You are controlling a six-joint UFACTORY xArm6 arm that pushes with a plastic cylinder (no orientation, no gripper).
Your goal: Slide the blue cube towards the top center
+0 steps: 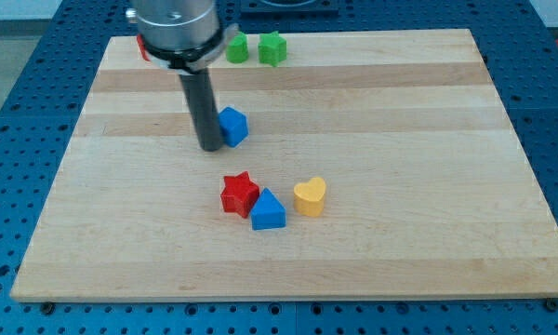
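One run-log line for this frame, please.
my tip at blue cube's left, touching or nearly | cube left of board centre | top centre not reached

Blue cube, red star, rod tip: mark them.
blue cube (233,126), camera view, front face.
red star (239,194), camera view, top face.
my tip (210,147), camera view, rod's very end, left of the cube.

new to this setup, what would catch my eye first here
The thick dark rod comes down from the view's top left, my tip right beside the blue cube on its left. Below the centre a red star, a blue triangular block and a yellow heart cluster together. Two green blocks sit at the board's top edge.
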